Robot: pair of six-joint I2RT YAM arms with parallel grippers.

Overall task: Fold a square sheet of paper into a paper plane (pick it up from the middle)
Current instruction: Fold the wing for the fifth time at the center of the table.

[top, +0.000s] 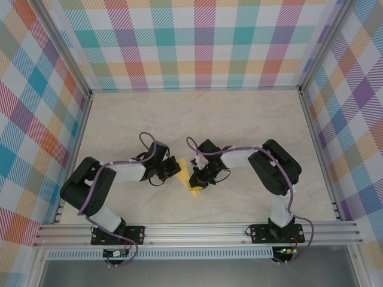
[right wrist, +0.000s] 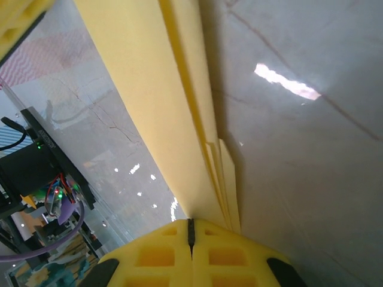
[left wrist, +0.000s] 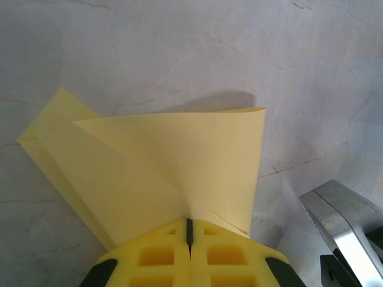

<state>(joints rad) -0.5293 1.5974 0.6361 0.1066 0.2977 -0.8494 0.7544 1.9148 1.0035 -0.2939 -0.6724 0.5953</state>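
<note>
Left and right jaws are both clamped on the flimsy paper plane [left wrist: 179, 167]. Grip the creases right ahead, it crumples easily.

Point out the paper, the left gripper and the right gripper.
paper [left wrist: 179, 161], left wrist view, on the raised flap.
left gripper [left wrist: 190, 231], left wrist view, seam between its shut fingertips.
right gripper [right wrist: 190, 231], right wrist view, seam between its shut fingertips.

lt: bright, even | glare: table [right wrist: 286, 82], R wrist | shadows: soft | blur: min.
</note>
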